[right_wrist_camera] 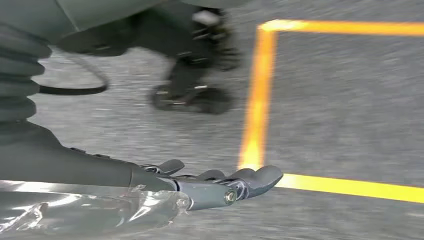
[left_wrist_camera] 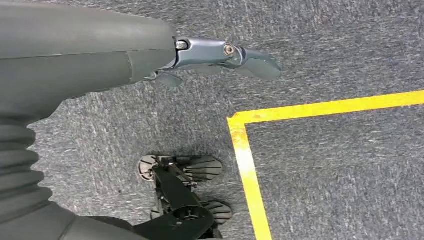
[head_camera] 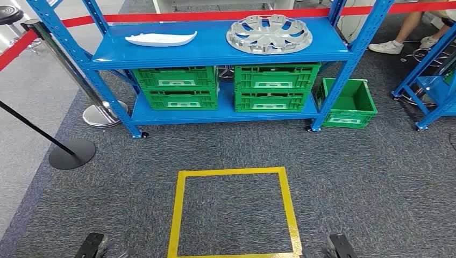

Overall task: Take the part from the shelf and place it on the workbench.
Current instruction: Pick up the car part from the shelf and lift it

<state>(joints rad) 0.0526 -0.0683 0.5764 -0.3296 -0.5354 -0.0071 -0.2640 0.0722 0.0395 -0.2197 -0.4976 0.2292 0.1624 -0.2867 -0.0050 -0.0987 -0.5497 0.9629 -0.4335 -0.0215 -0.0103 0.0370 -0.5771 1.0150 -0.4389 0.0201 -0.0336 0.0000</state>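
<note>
One blue shelf (head_camera: pixel 215 51) holds four green crates (head_camera: pixel 176 87) below; a fifth crate (head_camera: pixel 347 102) sits beside it. On top lie one silver wheel cover (head_camera: pixel 269 34) and one white part (head_camera: pixel 161 38). The left hand (left_wrist_camera: pixel 220 57) and right hand (right_wrist_camera: pixel 220 185) hang with fingers straight, holding nothing.

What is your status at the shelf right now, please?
Left robot hand and right robot hand open, hanging over the carpet. White part and hubcap untouched on the shelf. Nothing blocking the approach.
</note>
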